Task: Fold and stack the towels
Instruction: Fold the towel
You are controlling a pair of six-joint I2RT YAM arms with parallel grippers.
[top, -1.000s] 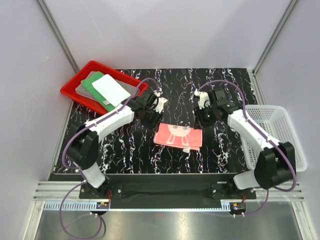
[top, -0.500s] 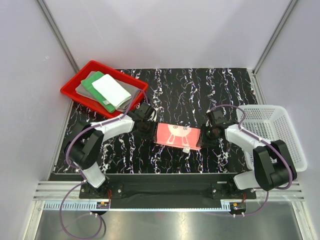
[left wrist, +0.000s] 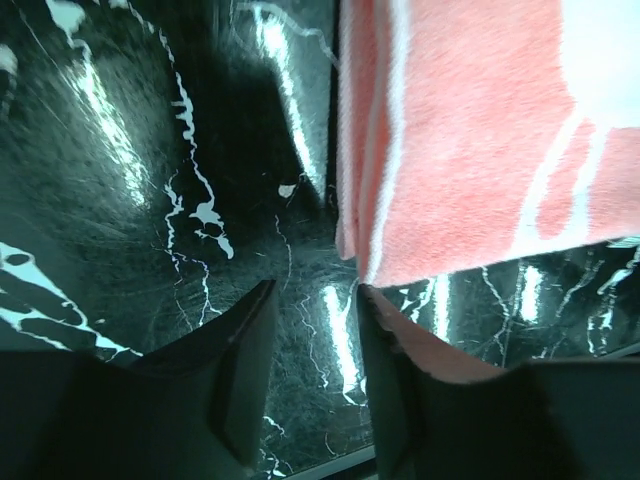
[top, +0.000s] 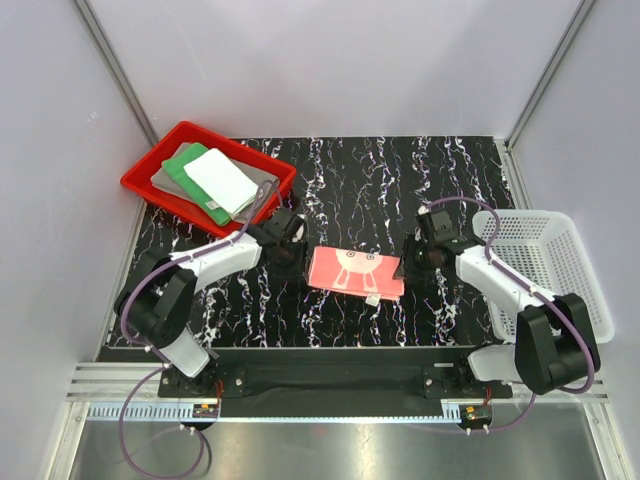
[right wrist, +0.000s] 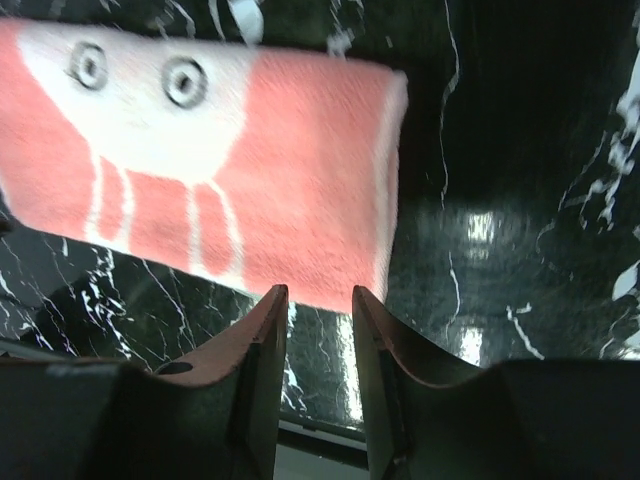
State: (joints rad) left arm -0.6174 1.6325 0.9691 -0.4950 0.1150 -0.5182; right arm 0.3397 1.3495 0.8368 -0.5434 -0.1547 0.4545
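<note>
We take the pink towel (top: 356, 272) as our mark. It lies flat on the table (top: 360, 180), folded into a long rectangle and slightly skewed. A white figure is printed on its upper face, and a small pale tab shows at its near edge. From the left wrist we see several layers stacked along its left edge.

The left hand (top: 292, 252) sits low at the pink towel's left end. Its fingers (left wrist: 240, 380) are parted, with only bare table between them. One fingertip is just beside the towel's near-left corner, but we cannot tell whether it touches. This hand is released and grasps nothing.

The right hand (top: 408, 265) sits low at the pink towel's right end. Its fingers (right wrist: 262, 350) are likewise parted, and the dark table shows through the gap. The towel's edge lies just beyond the tips, apart from them. This hand is also released and empty.

Behind the pink towel and to its left, well apart, a red tray (top: 140, 182) rests at the table's far left corner. In it the other three towels are folded and piled. The grey towel (top: 164, 178) is at the bottom, the green towel (top: 186, 166) is on it, and the white towel (top: 222, 180) is on top. The piled edges do not line up, so a strip of each lower one shows.

To the right of the pink towel, past the right hand, a white basket (top: 560, 250) stands at the table's right side.
</note>
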